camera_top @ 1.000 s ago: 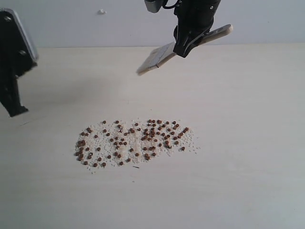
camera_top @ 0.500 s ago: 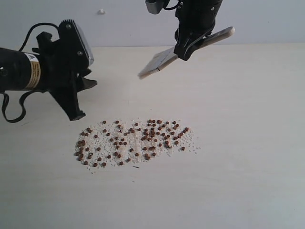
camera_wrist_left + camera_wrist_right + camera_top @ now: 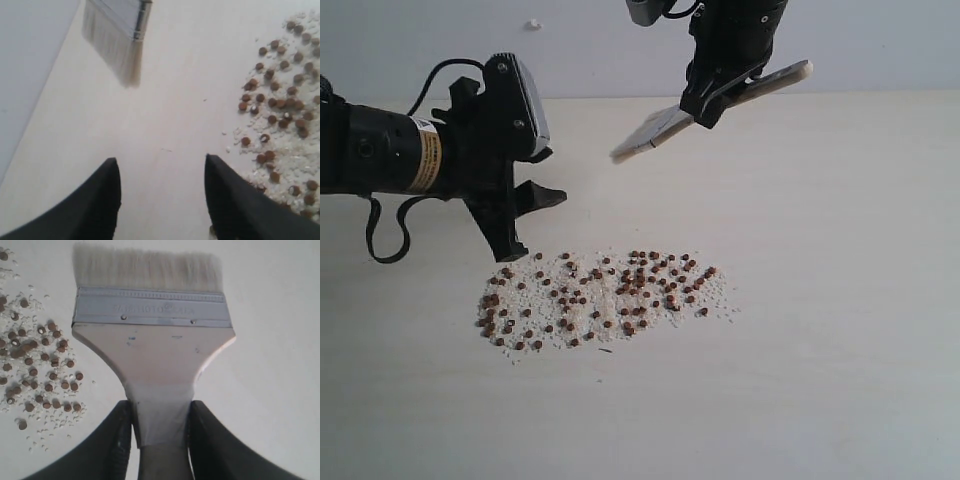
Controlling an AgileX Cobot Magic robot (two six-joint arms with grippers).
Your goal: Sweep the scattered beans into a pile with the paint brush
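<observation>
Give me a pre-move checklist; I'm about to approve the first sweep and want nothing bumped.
1. Brush grip: ok. The right gripper is shut on the handle of the paint brush.
2. Bristles down on the table: not ok. The brush seems to hang above it, beyond the beans.
3. Beans piled: not ok. They lie in one wide, loose patch.
4. Is the left gripper empty: ok. Jaws apart, nothing between them.
5. Is the left gripper clear of the sweep path: not ok. In the exterior view its lower fingertip sits right by the patch's left end.
6. That fingertip off the table: ok.
</observation>
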